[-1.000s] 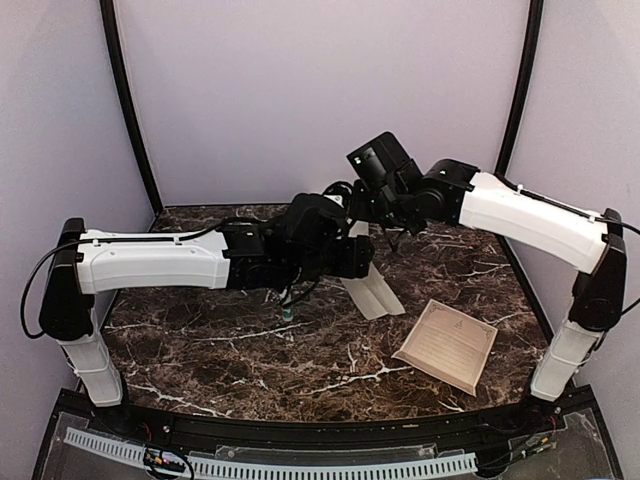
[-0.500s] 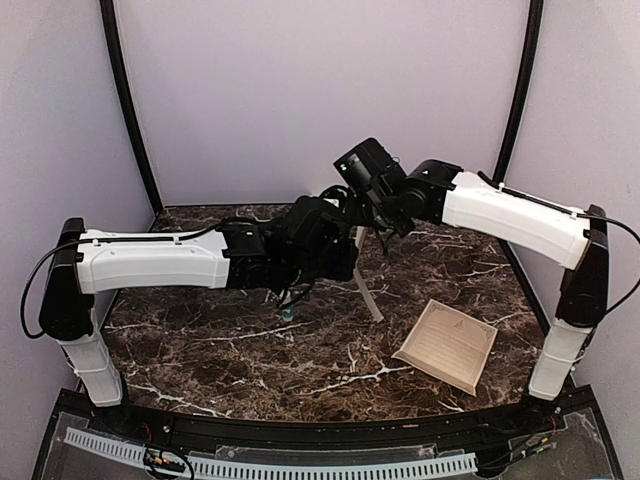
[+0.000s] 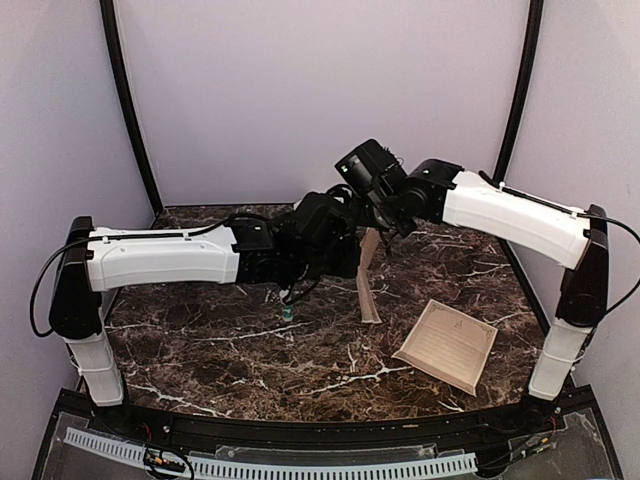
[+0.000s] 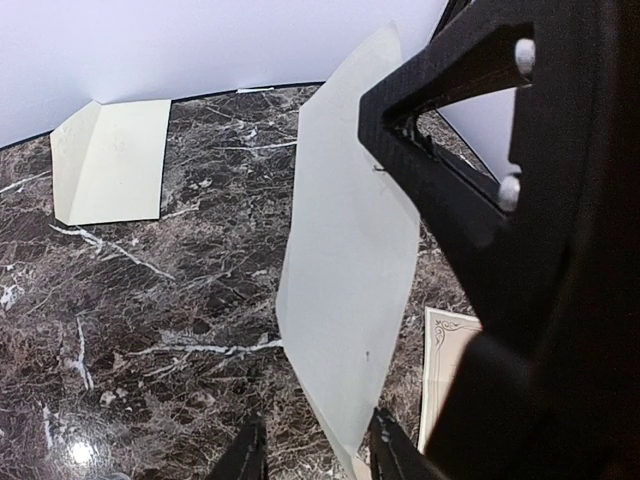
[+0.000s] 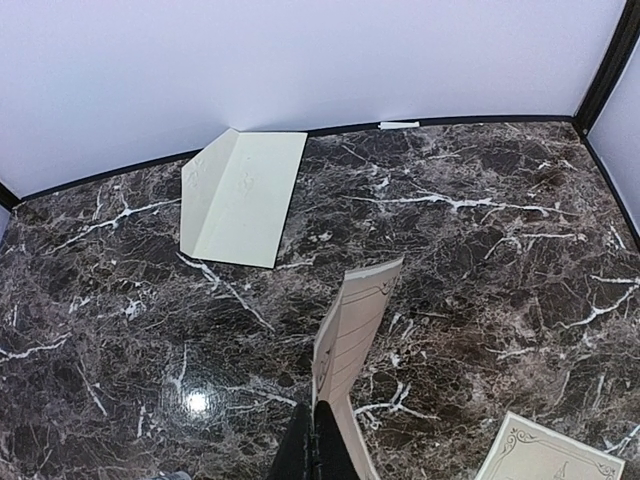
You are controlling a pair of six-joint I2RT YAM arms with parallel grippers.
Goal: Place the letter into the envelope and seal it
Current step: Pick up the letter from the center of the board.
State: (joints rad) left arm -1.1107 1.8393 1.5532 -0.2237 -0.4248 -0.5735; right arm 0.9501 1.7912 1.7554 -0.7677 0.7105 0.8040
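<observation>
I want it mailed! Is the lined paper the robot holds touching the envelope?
Apart. The right wrist view shows the lined paper, pinched by the right fingers, with bare marble table between it and the envelope lying flat.

My dark marble table [image 3: 200, 340] carried the letter [image 3: 445, 345], lying flat near its front right corner. A cream folded paper [image 5: 240, 195] lay flat by the back wall.
</observation>
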